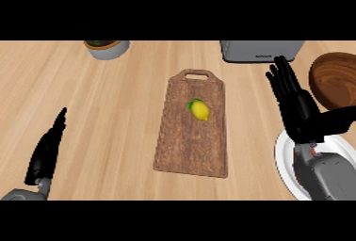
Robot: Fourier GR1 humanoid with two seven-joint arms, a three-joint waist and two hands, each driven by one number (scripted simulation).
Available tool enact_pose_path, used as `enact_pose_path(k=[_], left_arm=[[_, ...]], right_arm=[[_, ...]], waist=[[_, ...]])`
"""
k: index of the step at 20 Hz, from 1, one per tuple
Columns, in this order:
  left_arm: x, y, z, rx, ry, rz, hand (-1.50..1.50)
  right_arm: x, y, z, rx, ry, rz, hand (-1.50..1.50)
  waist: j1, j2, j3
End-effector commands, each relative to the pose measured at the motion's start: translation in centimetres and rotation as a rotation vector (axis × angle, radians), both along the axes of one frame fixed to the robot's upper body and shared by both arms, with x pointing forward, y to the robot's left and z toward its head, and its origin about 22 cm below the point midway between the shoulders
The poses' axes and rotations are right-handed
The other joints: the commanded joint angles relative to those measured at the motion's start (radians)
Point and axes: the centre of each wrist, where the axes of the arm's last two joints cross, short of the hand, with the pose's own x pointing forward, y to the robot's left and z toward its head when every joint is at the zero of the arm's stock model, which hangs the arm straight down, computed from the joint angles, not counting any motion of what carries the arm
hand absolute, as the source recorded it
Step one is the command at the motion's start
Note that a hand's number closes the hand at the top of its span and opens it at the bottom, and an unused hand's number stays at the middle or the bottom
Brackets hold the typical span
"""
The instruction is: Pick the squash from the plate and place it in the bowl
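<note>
On the cutting board (192, 136) lies the squash (199, 110), outside bowl (335, 80).

squash (200, 110) lying on the cutting board (193, 141), at counter centre | bowl (335, 80) sitting at 2 o'clock of the board | plate (287, 164) lying at 4 o'clock, under the right hand (297, 101) | pot (108, 49) standing at 11 o'clock | appliance (262, 51) standing at 1 o'clock | left hand (47, 150) resting at 8 o'clock
</note>
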Motion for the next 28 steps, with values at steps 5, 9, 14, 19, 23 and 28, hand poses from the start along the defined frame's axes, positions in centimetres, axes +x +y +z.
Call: enact_pose_path(k=[5,9,14,19,23,28], left_arm=[[1.7,-6.3,3.8,-0.222,-0.225,-0.304,0.0],[0.7,-9.2,4.1,-0.363,-0.263,-0.46,0.0],[1.7,-10.3,5.5,-0.379,-0.24,-0.598,0.0],[1.2,-9.0,4.4,-0.394,-0.245,-0.599,0.0],[2.2,-10.4,4.7,-0.383,-0.246,-0.602,0.0],[2.6,-11.2,5.5,-0.403,-0.249,-0.623,0.0]], right_arm=[[-3.9,-9.8,-1.5,-0.136,-0.057,-0.466,1.5],[-8.9,-15.5,-7.2,-0.41,0.176,-0.761,1.5],[-11.1,-16.6,-8.5,-0.466,0.084,-0.772,-1.5],[-12.1,-19.8,-5.3,-0.747,0.278,-0.697,-1.5],[-11.8,-20.6,-1.8,-0.967,0.489,-0.601,-1.5],[-11.3,-19.4,-0.5,-0.996,0.859,-0.308,-1.5]], waist=[[-0.137,0.02,-0.027],[-0.106,0.035,-0.028],[-0.017,0.042,-0.026],[-0.006,0.043,-0.029],[-0.008,0.048,-0.034],[0.01,0.05,-0.032]])
